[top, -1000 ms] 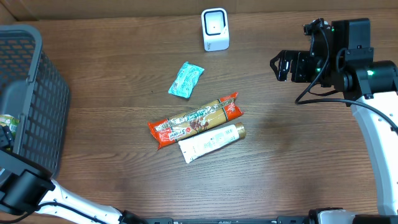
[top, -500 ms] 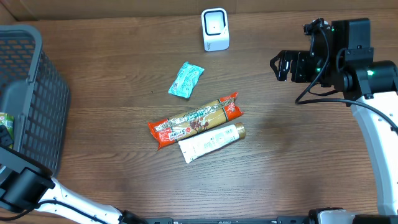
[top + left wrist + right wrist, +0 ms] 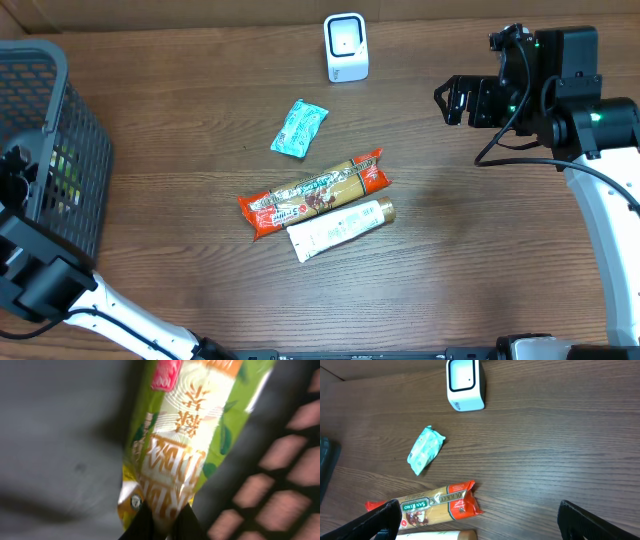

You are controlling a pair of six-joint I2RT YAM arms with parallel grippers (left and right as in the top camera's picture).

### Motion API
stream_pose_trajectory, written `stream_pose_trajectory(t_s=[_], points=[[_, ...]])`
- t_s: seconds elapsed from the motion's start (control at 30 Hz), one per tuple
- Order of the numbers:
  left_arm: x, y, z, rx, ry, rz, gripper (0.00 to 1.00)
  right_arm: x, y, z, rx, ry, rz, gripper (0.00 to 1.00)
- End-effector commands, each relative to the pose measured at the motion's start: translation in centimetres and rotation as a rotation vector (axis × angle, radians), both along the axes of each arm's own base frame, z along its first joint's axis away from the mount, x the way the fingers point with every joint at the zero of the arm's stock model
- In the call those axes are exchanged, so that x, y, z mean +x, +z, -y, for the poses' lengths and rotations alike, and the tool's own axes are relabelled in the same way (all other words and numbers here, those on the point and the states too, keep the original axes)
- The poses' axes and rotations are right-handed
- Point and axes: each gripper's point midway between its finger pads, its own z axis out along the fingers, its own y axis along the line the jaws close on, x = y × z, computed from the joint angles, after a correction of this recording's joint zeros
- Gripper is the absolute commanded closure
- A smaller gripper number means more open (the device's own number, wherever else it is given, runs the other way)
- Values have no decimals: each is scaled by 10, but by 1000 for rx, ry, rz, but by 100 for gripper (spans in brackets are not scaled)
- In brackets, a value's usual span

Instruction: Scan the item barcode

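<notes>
Green-and-yellow plastic snack packet (image 3: 182, 435) is getting pinched tight by the left gripper (image 3: 164, 520) inside the dark grey mesh basket (image 3: 70, 120), while the right gripper (image 3: 448, 102) is hanging wide open.

Left hand (image 3: 164, 516) pinching green packet (image 3: 195, 425) with orange lettering, basket mesh (image 3: 255, 455) at right

We take this for a mock shop checkout built on a robot test bench. A brown wooden tabletop (image 3: 480, 260) carries a small white barcode scanner (image 3: 346, 47) near its far edge. At its left edge a grey mesh shopping basket (image 3: 60, 190) has a green snack packet (image 3: 185, 435) inside. Packaged groceries lie mid-tabletop: a pasta packet (image 3: 315, 192), a white tube (image 3: 340, 228) and a teal sachet (image 3: 299, 128). A left arm (image 3: 130, 320) and a right arm (image 3: 592, 200) flank them.
</notes>
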Motion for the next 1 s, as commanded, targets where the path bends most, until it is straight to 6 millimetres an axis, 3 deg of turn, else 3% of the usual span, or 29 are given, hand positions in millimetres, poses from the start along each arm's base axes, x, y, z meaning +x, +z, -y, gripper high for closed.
stream_pose_trajectory(t_s=[0.0,0.2,0.37,0.47,0.5,0.63,0.7,0.8,0.87,0.97], points=[[43,84,1,-36,22,247,96,2,11,-1,2,2,31,0],[54,202,12,53,-13,453,96,2,11,-1,2,2,31,0],[47,304,49,157,-102,674,96,2,11,-1,2,2,31,0],[35,344,67,269,-134,721,96,2,11,-1,2,1,30,0],[32,348,68,310,-137,709,95,2,11,-1,2,1,30,0],[14,335,53,471,-87,521,57,2,11,-1,2,2,31,0],[15,320,49,445,-73,476,51,2,11,-1,2,2,31,0],[19,292,36,363,-11,425,21,2,11,-1,2,2,30,0],[21,267,27,309,11,376,8,2,11,-1,2,2,30,0],[18,228,12,222,63,296,0,2,10,-1,2,2,29,0]])
